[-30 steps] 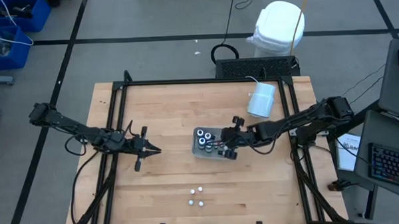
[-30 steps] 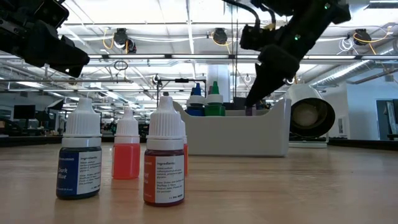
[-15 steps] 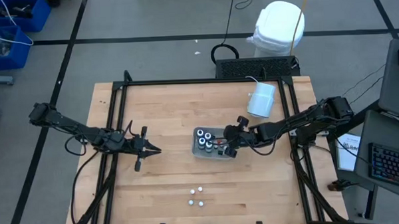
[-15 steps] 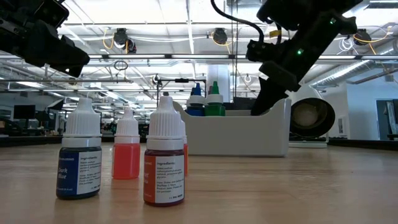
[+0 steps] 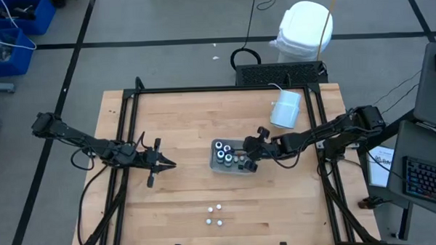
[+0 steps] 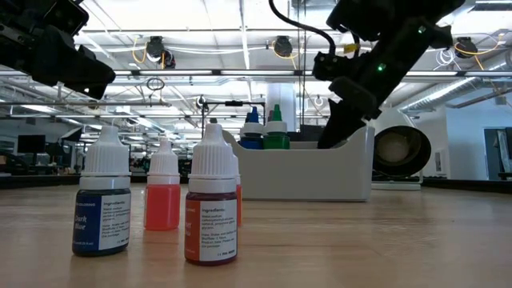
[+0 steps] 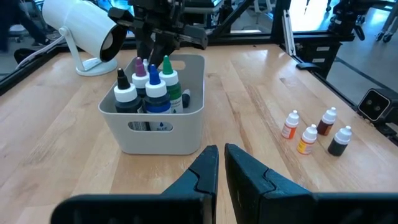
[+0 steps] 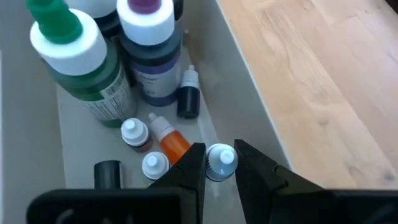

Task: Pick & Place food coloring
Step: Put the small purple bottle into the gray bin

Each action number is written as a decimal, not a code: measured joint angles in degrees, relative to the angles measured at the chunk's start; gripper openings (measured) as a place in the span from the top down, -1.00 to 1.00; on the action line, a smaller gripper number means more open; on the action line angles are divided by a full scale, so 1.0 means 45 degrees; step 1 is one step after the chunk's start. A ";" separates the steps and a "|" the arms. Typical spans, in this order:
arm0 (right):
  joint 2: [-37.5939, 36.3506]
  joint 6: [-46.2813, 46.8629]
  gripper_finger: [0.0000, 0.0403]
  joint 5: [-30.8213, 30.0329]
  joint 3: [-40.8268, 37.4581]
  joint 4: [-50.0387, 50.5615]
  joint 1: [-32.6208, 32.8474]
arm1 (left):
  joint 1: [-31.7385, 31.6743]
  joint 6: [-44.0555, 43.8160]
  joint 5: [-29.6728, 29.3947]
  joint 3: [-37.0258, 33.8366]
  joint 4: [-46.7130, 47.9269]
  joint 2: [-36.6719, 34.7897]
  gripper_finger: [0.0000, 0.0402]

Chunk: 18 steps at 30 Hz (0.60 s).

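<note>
A white tray [image 5: 214, 165] stands mid-table and holds bigger bottles with green [image 8: 68, 43] and purple [image 8: 146, 25] tops. Small food coloring bottles [image 8: 171, 140] lie on its floor. My right gripper [image 8: 221, 168] reaches down into the tray's right end, part open at a tiny white-capped bottle [image 8: 221, 160]. Several more small bottles [image 5: 214, 214] stand upright on the wood near the front edge. My left gripper [image 5: 165, 165] hangs shut and empty, left of the tray. My right gripper holds its two fingers slightly apart at the tiny bottle's white cap [image 8: 222, 155]. The fingers slant down into the tray from the table's right side. The bottle's body is hidden under its cap, so I cannot tell whether it rests on the tray floor.
A big white cylinder [image 5: 286, 109] lies on its side at the far right of the table. A black frame [image 5: 124, 140] borders the wooden top. Bare wood lies between the tray and the standing small bottles [image 6: 162, 196].
My right gripper has sunk a little, its fingertips going from just above the tray's rim to behind the tray wall, and it has rolled slightly.
</note>
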<state>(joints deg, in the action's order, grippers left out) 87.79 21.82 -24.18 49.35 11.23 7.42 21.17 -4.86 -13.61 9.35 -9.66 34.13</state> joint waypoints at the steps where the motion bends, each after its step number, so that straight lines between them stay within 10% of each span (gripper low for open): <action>1: 0.0000 0.0005 0.73 0.0007 -0.0094 -0.0168 -0.0042 | 0.0000 0.0005 0.0000 0.0002 -0.0006 0.0000 0.81; 18: -0.0010 -0.0658 0.73 0.0771 -0.1041 -0.1539 -0.0280 | 0.0000 0.0094 -0.0005 0.0003 -0.0003 0.0000 0.81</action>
<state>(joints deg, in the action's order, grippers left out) 87.74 18.87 -20.71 44.66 4.30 6.16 21.17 -4.44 -13.63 9.36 -9.67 34.13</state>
